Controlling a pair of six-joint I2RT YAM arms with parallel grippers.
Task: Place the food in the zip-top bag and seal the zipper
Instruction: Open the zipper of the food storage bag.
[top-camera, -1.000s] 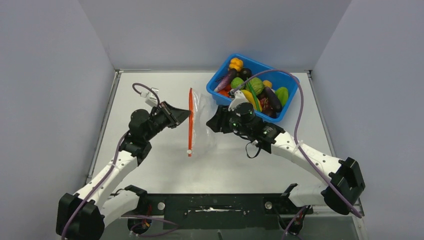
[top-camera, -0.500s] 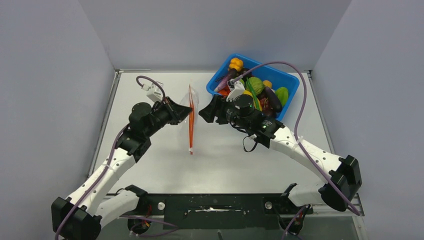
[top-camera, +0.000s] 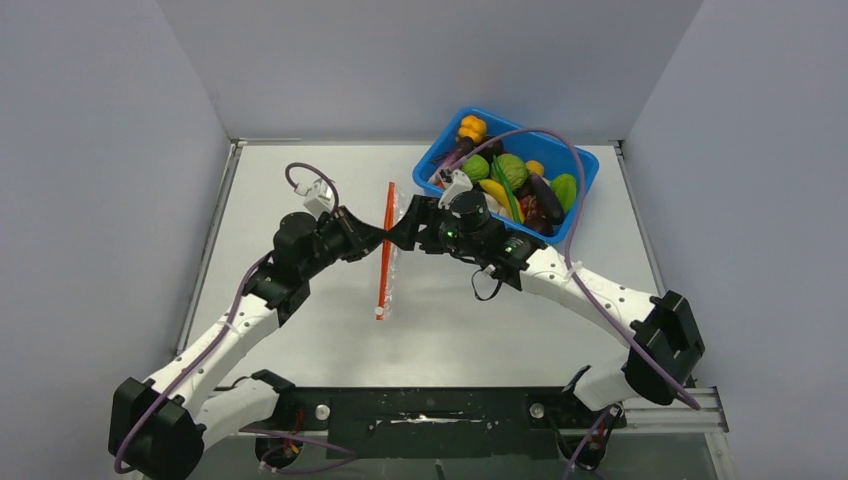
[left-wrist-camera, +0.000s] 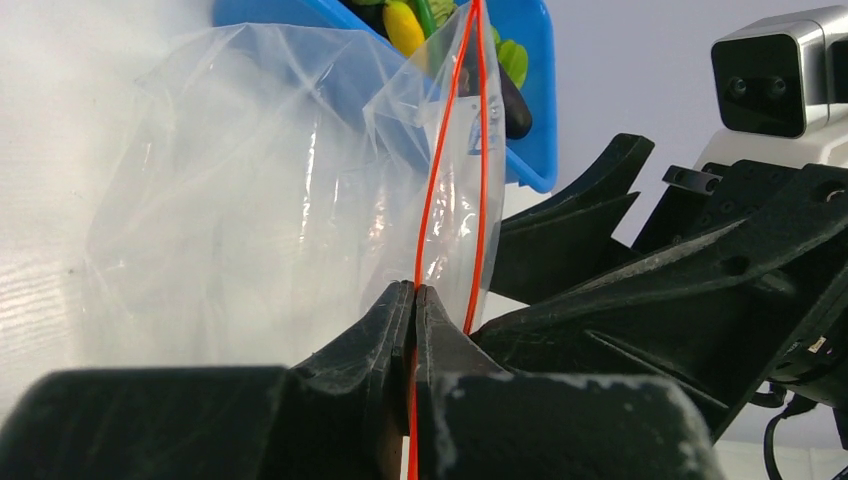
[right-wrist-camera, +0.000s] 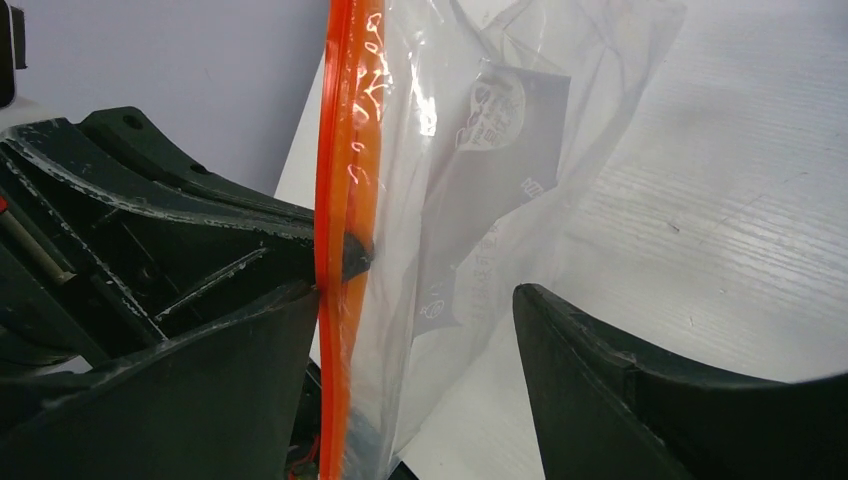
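Observation:
The clear zip-top bag (top-camera: 393, 288) hangs from my left gripper above mid-table, its red-orange zipper (top-camera: 384, 272) running near to far. My left gripper (top-camera: 377, 238) is shut on the zipper; in the left wrist view its jaws (left-wrist-camera: 414, 289) pinch one red strip while the bag (left-wrist-camera: 250, 200) hangs beyond. My right gripper (top-camera: 398, 235) faces it from the right, open. In the right wrist view the zipper (right-wrist-camera: 340, 200) lies against the gripper's left finger, with the bag film (right-wrist-camera: 480, 150) inside the open gripper (right-wrist-camera: 415, 325). The food (top-camera: 512, 178) fills the blue bin.
The blue bin (top-camera: 586, 166) sits at the far right of the table, just behind the right arm; its corner (left-wrist-camera: 535, 110) shows past the bag in the left wrist view. Grey walls close in on three sides. Purple cables loop over both arms.
My right gripper has opened wider and moved left up to the bag's zipper edge. The left gripper, still shut on the zipper, has barely moved.

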